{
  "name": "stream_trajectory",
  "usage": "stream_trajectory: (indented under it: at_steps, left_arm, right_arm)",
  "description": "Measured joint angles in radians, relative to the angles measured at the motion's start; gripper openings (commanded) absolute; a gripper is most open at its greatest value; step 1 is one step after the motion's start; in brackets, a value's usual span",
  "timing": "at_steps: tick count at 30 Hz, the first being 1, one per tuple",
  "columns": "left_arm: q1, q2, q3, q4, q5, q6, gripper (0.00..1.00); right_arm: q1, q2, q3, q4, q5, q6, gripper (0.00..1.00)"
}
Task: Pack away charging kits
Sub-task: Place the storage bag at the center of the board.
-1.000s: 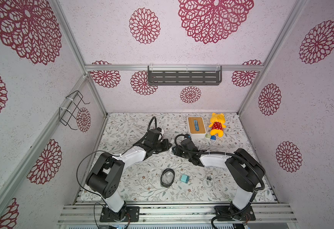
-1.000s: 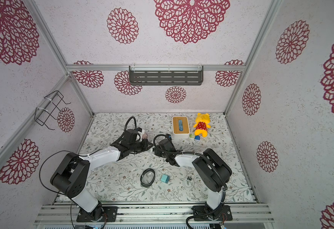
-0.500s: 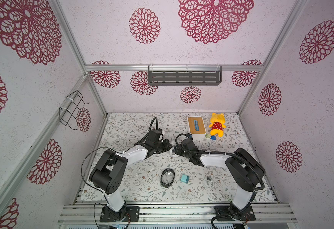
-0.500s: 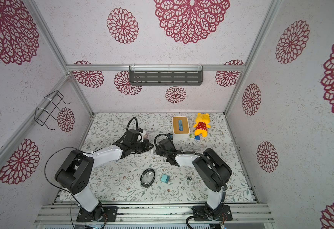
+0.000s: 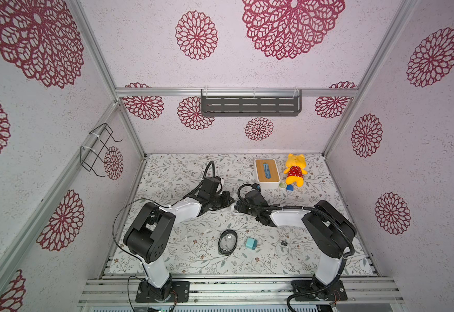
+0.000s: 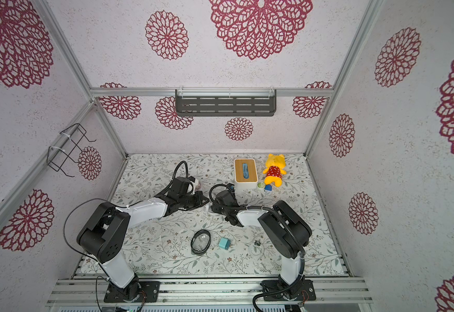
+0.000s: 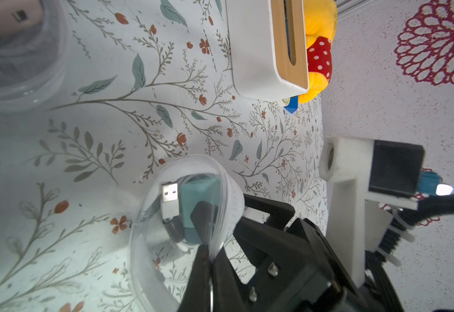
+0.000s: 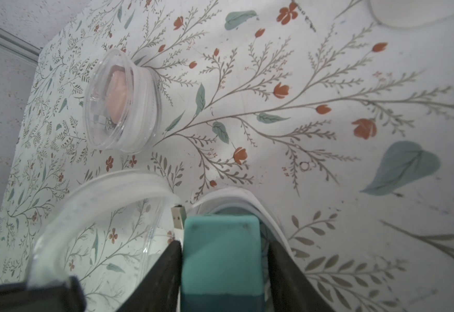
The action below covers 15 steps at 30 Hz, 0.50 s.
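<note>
One teal charger lies, seemingly loose, between fingers of right gripper.

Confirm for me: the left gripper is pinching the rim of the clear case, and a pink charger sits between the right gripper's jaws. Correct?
Not quite. The charger between the jaws of the right gripper is teal, not pink; the right wrist view shows it. The rest stands: the left gripper is pinching the rim of the clear case.
</note>
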Motion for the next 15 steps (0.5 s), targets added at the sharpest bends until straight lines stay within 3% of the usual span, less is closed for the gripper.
stream_trajectory:
  at_steps: [4, 6, 9, 12, 15]
  left_arm:
    - [0.000, 0.006, 0.014, -0.008, -0.003, 0.000, 0.04]
    - [0.000, 0.006, 0.021, -0.023, -0.007, 0.005, 0.30]
    - [0.000, 0.006, 0.032, -0.046, -0.011, 0.012, 0.61]
    - [0.000, 0.000, 0.037, -0.069, -0.018, 0.027, 0.79]
    - [0.000, -0.026, 0.030, -0.082, -0.036, 0.039, 0.89]
  right_arm:
    - [0.000, -0.003, 0.000, 0.001, -0.007, -0.001, 0.60]
    - [0.000, -0.012, 0.000, -0.006, -0.006, -0.001, 0.60]
    - [-0.001, -0.047, -0.013, -0.014, 0.001, -0.001, 0.60]
    - [-0.005, -0.119, -0.055, -0.025, 0.015, -0.003, 0.58]
    - [-0.019, -0.200, -0.099, -0.032, 0.023, -0.008, 0.57]
